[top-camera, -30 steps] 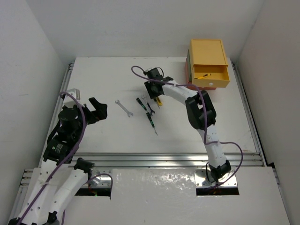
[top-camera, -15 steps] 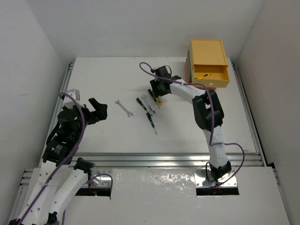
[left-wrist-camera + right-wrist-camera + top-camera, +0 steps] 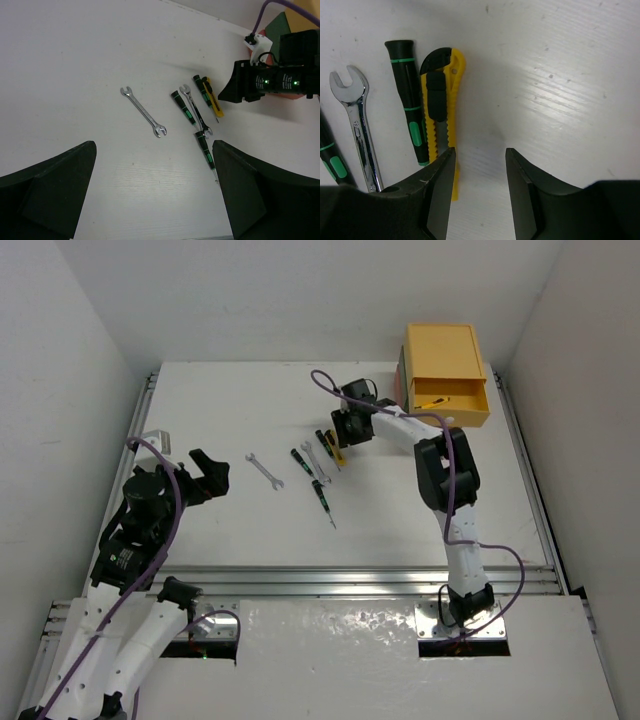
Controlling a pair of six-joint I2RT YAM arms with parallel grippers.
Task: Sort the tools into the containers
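My right hand (image 3: 345,424) has slid to the right, toward the boxes, since a second ago. Back then it sat right over the tools. Now it is off to their side, and it holds nothing. Its two fingers (image 3: 437,195) are a little way apart, with only bare desk (image 3: 560,75) between them.

The yellow knife (image 3: 442,110) lies flat on the desk, just left of that gap. One finger hangs over its thin end, so the gap is not lined up with it. Just beside the knife, on its far side, is a black screwdriver (image 3: 406,100), and next to that a silver wrench (image 3: 356,120). They lie so close that I think a grab could catch two at once.

Farther out, in the top view, two more screwdrivers sit by that bunch. A lone wrench (image 3: 264,470) lies apart to the left. That makes six tools out on the desk.

The yellow drawer (image 3: 452,405) is pulled open at the far right corner, and one other knife (image 3: 432,401) is in it already. I think this knife belongs there too. So I judge that I must bring the hand back left, get the knife between the fingers, and then squeeze.

My left hand (image 3: 205,475) is wide open and empty, well apart from the tools.
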